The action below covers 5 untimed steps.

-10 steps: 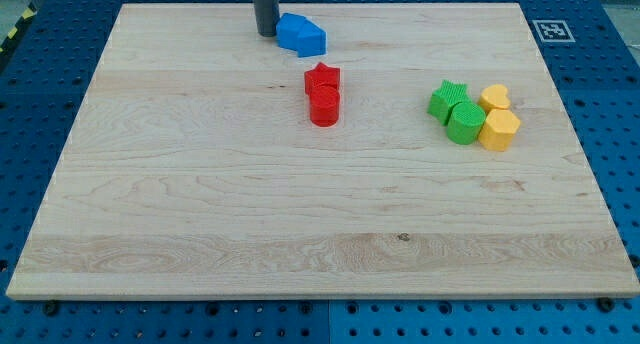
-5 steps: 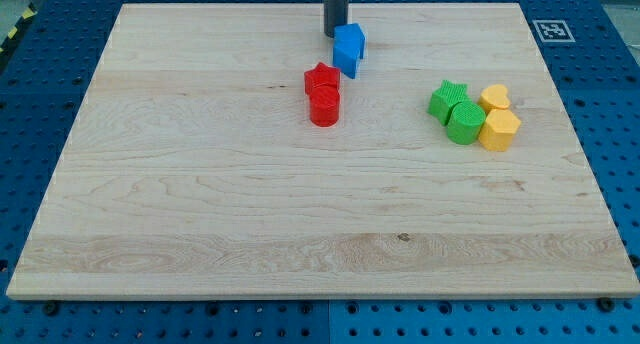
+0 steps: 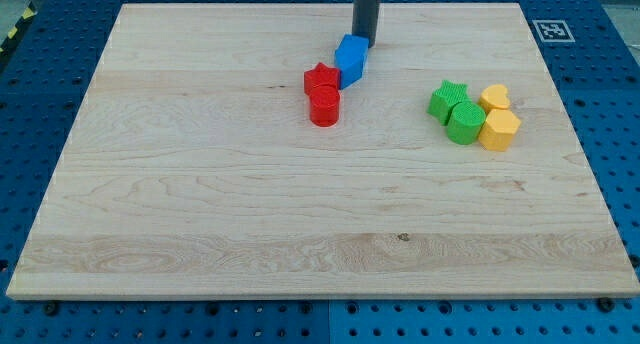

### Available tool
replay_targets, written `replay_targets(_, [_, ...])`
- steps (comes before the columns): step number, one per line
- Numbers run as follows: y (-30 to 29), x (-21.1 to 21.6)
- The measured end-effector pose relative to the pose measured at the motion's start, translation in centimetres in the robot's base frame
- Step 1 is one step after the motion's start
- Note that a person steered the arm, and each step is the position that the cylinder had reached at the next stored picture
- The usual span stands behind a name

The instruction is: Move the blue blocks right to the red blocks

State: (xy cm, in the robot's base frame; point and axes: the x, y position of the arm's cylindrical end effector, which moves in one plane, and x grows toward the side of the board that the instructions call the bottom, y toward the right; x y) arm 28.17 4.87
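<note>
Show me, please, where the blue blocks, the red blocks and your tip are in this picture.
blue blocks (image 3: 349, 60), camera view, front face.
red blocks (image 3: 322, 94), camera view, where the two meet.
my tip (image 3: 364, 43), camera view, rod's lower end.

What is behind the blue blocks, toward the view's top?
My tip stands right behind the blue blocks, at their upper right edge. Past it lies only the wooden board. The blue blocks hide whether the tip actually touches them.
</note>
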Motion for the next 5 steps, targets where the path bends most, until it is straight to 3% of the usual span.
replay_targets(3, [-0.9,4.8])
replay_targets(5, [-0.9,4.9])
